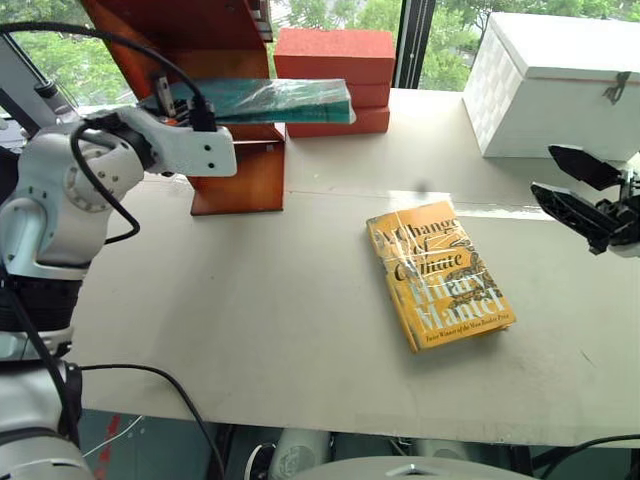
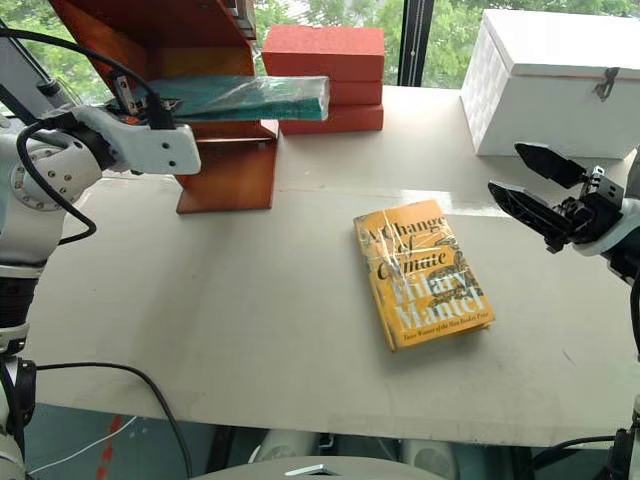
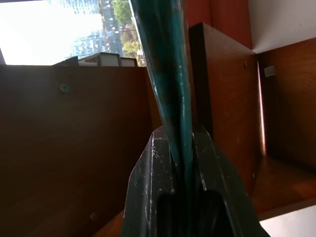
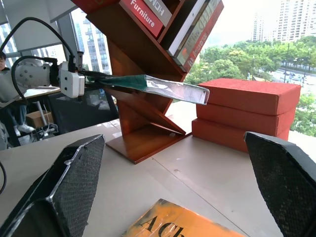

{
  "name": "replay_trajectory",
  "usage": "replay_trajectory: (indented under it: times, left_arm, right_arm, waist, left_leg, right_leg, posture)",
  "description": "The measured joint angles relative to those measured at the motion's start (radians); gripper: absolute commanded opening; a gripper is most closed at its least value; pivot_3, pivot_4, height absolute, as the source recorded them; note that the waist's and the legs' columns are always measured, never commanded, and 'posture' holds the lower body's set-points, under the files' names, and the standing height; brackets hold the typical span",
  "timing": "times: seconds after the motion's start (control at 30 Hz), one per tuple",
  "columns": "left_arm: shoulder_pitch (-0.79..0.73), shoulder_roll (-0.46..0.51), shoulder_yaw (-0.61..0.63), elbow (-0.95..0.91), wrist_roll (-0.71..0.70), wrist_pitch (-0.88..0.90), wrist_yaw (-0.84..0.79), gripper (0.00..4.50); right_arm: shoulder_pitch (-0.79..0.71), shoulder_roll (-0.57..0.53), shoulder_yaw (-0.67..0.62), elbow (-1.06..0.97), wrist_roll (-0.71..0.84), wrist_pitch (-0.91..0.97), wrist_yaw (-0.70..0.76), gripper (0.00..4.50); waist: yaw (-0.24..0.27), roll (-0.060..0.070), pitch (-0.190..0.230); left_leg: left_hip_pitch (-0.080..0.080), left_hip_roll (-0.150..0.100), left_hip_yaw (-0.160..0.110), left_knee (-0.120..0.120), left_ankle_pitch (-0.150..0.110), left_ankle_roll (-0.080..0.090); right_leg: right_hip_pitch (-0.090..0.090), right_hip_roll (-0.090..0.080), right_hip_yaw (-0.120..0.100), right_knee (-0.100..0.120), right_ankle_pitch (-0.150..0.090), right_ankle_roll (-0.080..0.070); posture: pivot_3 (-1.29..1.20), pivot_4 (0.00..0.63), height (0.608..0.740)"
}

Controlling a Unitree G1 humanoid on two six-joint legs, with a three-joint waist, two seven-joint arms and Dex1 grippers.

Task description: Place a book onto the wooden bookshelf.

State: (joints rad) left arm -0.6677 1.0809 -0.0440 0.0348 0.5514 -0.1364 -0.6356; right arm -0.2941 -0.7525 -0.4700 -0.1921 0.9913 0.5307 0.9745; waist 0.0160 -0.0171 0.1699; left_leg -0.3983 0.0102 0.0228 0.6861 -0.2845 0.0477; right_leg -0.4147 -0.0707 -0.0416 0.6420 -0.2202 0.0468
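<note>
My left gripper (image 1: 185,108) is shut on one end of the teal plastic-wrapped book (image 1: 280,101), holding it flat in the air beside the wooden bookshelf (image 1: 235,175) at the back left of the table. The free end of the book (image 4: 158,86) reaches toward the stacked red boxes. In the left wrist view the book's edge (image 3: 165,84) runs up from between my fingers (image 3: 210,173), with the shelf's brown boards (image 3: 74,148) behind it. My right gripper (image 2: 530,185) hangs open over the right side of the table, nothing between its fingers (image 4: 64,182).
A yellow-orange "Mantel" book (image 1: 438,272) lies flat mid-table. Stacked red-orange boxes (image 1: 335,60) stand right of the shelf. A white chest (image 1: 560,80) sits at the back right. Several books (image 4: 190,29) stand in the shelf's upper part. A person (image 4: 7,64) shows far behind.
</note>
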Motion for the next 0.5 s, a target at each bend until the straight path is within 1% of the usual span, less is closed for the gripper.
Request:
replay_trajectory:
  times: [0.1,0.37,0.4,0.43,0.5]
  left_arm:
    - [0.017,0.027,0.011,0.0,0.007,0.008,0.0,0.03]
    - [0.056,0.049,0.034,-0.001,0.025,0.028,0.019,0.03]
    - [0.058,0.049,0.035,0.0,0.026,0.032,0.021,0.77]
    - [0.06,0.049,0.035,0.001,0.026,0.036,0.021,0.99]
    - [0.065,0.049,0.034,0.002,0.027,0.041,0.019,1.89]
  right_arm:
    - [-0.01,0.0,0.0,0.008,0.021,0.023,0.001,4.5]
    - [-0.039,0.006,0.0,0.012,0.048,0.053,-0.002,4.5]
    - [-0.04,0.006,0.0,0.012,0.048,0.054,-0.001,4.5]
    - [-0.039,0.006,0.0,0.012,0.048,0.055,-0.001,4.5]
    - [-0.039,0.006,0.0,0.012,0.048,0.055,0.0,4.5]
  waist:
    - [-0.002,0.0,0.0]
    - [-0.005,0.0,0.0]
    - [-0.005,0.0,0.0]
    - [-0.005,0.0,0.0]
    - [-0.005,0.0,0.0]
  left_leg:
    - [0.0,0.0,0.0,0.0,0.0,0.0]
    - [0.001,0.0,0.001,0.0,0.0,0.0]
    - [0.001,0.0,0.001,0.0,0.0,0.0]
    - [0.001,0.0,0.001,0.0,0.0,0.0]
    - [0.001,0.0,0.001,0.0,0.0,0.0]
  right_leg:
    - [0.0,0.0,0.0,0.0,0.0,0.0]
    - [-0.001,0.0,0.001,0.001,0.0,0.0]
    - [-0.001,0.0,0.001,0.001,0.0,0.0]
    - [-0.001,0.0,0.001,0.001,0.0,0.0]
    - [-0.001,0.0,0.001,0.002,0.0,0.0]
  posture:
    - [0.0,0.15,0.718]
    - [0.0,0.15,0.718]
    - [0.0,0.15,0.718]
    - [0.0,0.15,0.718]
    - [0.0,0.15,0.718]
